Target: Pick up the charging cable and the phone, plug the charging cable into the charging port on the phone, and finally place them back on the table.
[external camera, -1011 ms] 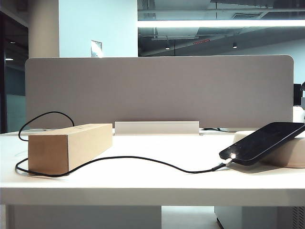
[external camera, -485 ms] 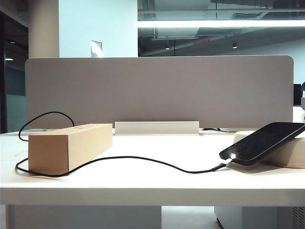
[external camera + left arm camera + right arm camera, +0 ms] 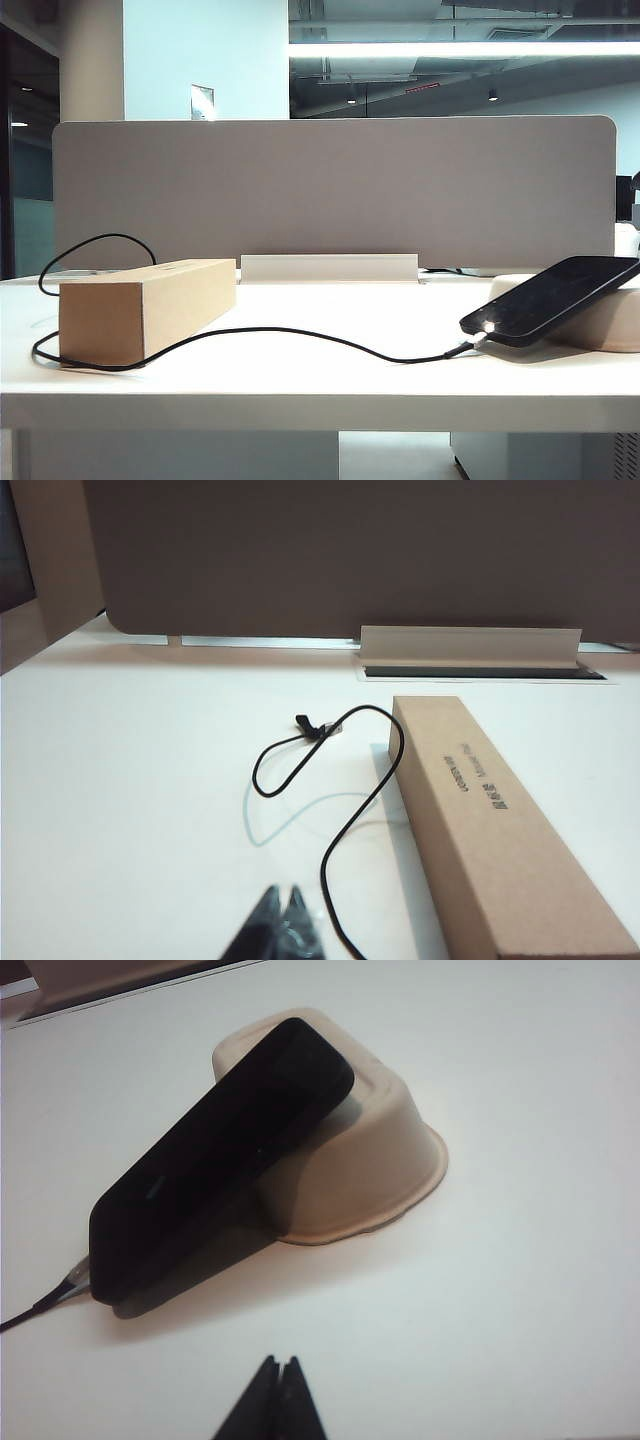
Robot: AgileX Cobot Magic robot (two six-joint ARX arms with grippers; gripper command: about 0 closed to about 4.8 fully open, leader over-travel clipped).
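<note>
Glossy black phone [image 3: 555,298], plugged into thin black charging cable [image 3: 300,335], leans on a beige upturned bowl [image 3: 385,1160] at right of my white bench [image 3: 320,385]; left gripper [image 3: 283,927] and right gripper [image 3: 277,1400] both clenched above the bench.

The tabletop [image 3: 320,385] is plain white, backed by a flat grey divider panel [image 3: 330,190]. The cardboard box [image 3: 145,310] is tan with small dark print along its top. The charging cable [image 3: 300,335] is black; the phone [image 3: 550,298] is glossy black, leaning on a pale beige upturned tray [image 3: 385,1150]. Both the left gripper [image 3: 283,920] and right gripper [image 3: 277,1395] are black.
</note>
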